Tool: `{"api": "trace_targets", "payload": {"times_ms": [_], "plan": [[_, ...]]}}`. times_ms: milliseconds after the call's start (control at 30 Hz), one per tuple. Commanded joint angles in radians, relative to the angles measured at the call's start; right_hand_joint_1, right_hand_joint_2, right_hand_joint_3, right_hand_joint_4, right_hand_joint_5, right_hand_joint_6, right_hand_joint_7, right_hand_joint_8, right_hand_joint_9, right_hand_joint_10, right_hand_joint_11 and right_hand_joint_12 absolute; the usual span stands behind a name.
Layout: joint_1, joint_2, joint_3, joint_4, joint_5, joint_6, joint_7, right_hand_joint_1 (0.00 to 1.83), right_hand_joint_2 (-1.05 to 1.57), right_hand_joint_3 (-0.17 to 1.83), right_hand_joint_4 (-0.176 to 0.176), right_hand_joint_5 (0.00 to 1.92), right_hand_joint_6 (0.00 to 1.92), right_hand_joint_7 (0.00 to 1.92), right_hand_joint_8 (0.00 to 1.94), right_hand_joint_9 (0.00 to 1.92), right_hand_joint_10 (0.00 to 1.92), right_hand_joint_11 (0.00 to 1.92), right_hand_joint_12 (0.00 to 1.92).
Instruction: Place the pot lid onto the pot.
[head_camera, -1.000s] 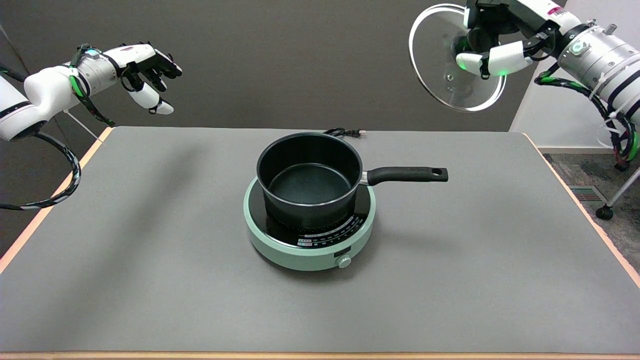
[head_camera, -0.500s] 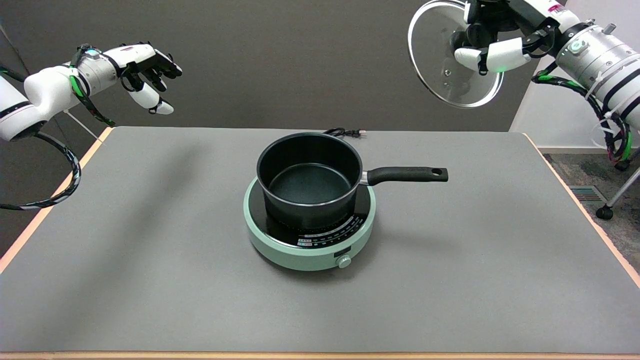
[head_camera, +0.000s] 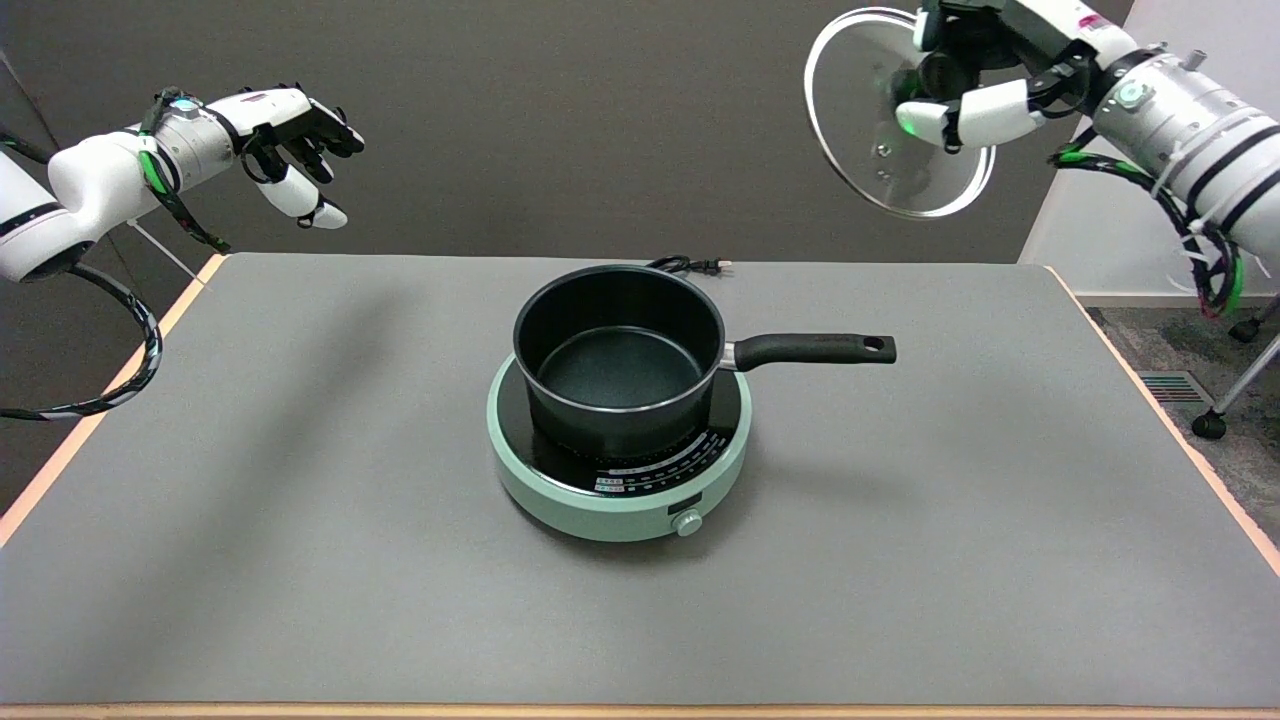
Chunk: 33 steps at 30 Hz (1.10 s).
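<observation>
Right hand up in the top right of the head view, high above the tabletop's far right corner, fingers wrapped around the knob of the glass pot lid. Lid held in the air, tilted steeply so its clear face looks toward the camera and down to the left; rim partly hidden behind the hand, a small vent hole in the glass. White thumb lies across the front of the lid with a green glow at its tip. Knob itself mostly hidden behind the fingers. Right arm runs off the upper right edge, silver forearm section with black bands, cables looped under it.

Pot black, open, nothing in it, sitting on a mint-green round induction cooker at the middle of the tabletop. Pot handle sticks out to the picture's right, level, hanging hole at its end. Lid well apart from the pot, above and to the right of it, not touching.

Cooker has a black glass top with printed markings and a small knob on its near edge. Power cord plug lies just behind the pot on the grey mat.

Left hand in the air at upper left, fingers loosely curled, holding nothing.
</observation>
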Motion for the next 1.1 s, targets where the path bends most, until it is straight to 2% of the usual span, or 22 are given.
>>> {"api": "trace_targets", "payload": {"times_ms": [33,200,367,500,633,900,1100], "plan": [[0.520,0.020,-0.494,-0.100,-0.005,-0.118,-0.004,1.34,0.80,0.98,0.104,0.39,1.84,0.77,1.72,0.82,1.92,0.61,1.92],[0.686,0.009,-0.660,-0.107,-0.021,-0.119,-0.004,1.34,0.80,0.97,0.103,0.39,1.84,0.77,1.72,0.82,1.92,0.61,1.92],[0.763,-0.011,-0.720,-0.112,-0.021,-0.188,0.000,1.34,0.80,0.97,0.105,0.39,1.84,0.77,1.72,0.81,1.92,0.62,1.92],[0.861,-0.067,-0.799,-0.142,-0.021,-0.262,-0.003,1.34,0.80,0.97,0.107,0.39,1.84,0.77,1.72,0.81,1.92,0.62,1.92],[0.910,-0.096,-0.834,-0.154,-0.032,-0.318,-0.003,1.34,0.80,0.97,0.108,0.40,1.84,0.77,1.72,0.82,1.92,0.62,1.92],[0.995,-0.193,-0.852,-0.148,-0.185,-0.499,0.016,1.34,0.79,0.99,0.105,0.41,1.84,0.78,1.71,0.82,1.92,0.67,1.92],[1.037,-0.225,-0.887,-0.170,-0.260,-0.575,0.058,1.34,0.78,0.99,0.111,0.42,1.84,0.79,1.71,0.83,1.92,0.68,1.92]]}}
